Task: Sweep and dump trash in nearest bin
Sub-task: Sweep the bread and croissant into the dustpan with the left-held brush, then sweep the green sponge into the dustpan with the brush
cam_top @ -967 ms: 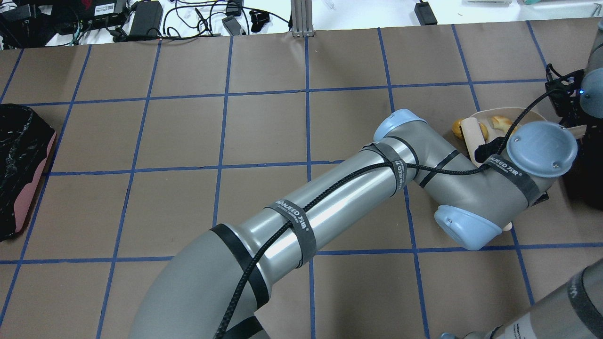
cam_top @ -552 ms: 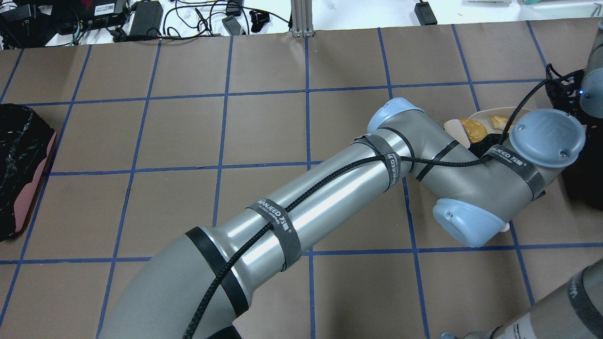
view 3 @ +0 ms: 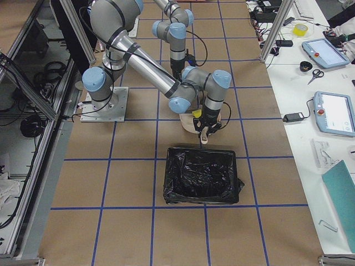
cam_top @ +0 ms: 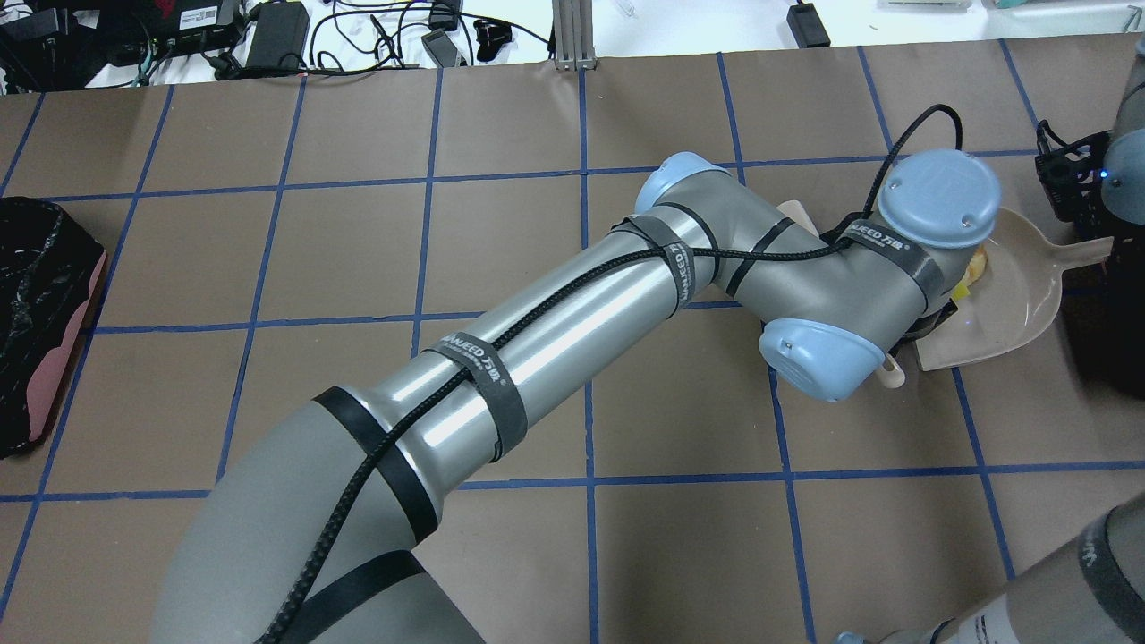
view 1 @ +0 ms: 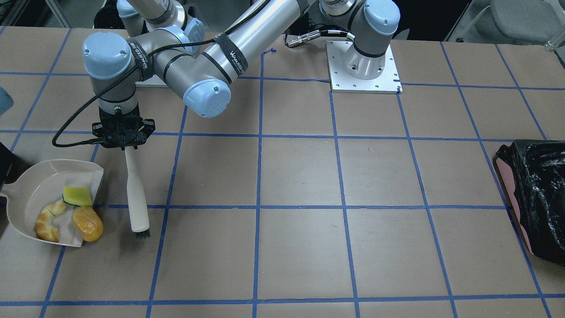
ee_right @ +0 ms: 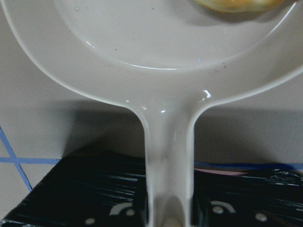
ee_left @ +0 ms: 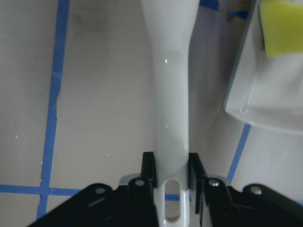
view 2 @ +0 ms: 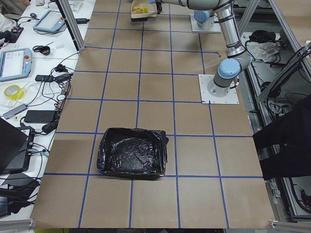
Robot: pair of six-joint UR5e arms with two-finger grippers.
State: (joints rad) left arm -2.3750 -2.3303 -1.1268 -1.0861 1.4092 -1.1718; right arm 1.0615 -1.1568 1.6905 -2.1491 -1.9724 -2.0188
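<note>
The bread roll (view 1: 87, 224), the croissant (view 1: 47, 221) and the sponge (view 1: 77, 196) all lie in a cream dustpan (view 1: 33, 190) on the table (view 1: 300, 176). The roll sits right at the pan's open lip. The croissant is beside it, further in. The sponge is behind them on the robot's side, with only a thin dark-green edge of its underside showing.

From overhead the left arm (cam_top: 537, 358) covers nearly all of this, and only a scrap of yellow peeks out by its wrist. The right wrist camera catches just the golden edge of one item at the top of its picture.

A white brush (view 1: 134, 190) hangs just beside the pan's lip, apart from the roll, with its dark bristles low. Whether they touch the table cannot be told. The left claw (ee_left: 171, 170) is clamped on the end of the brush handle, one finger on each side.

The right claw (ee_right: 168, 215) grips the dustpan's handle. Only the finger bases show, at the bottom edge of that picture.

The black bin (view 3: 202, 174) stands just beside the pan. It is seen whole only from the right end of the table. Overhead it is a dark sliver at the picture's right edge.

A pink bin (view 1: 536, 194) lined with a black bag sits well apart at the table's other end, cut off by the picture's edge.
</note>
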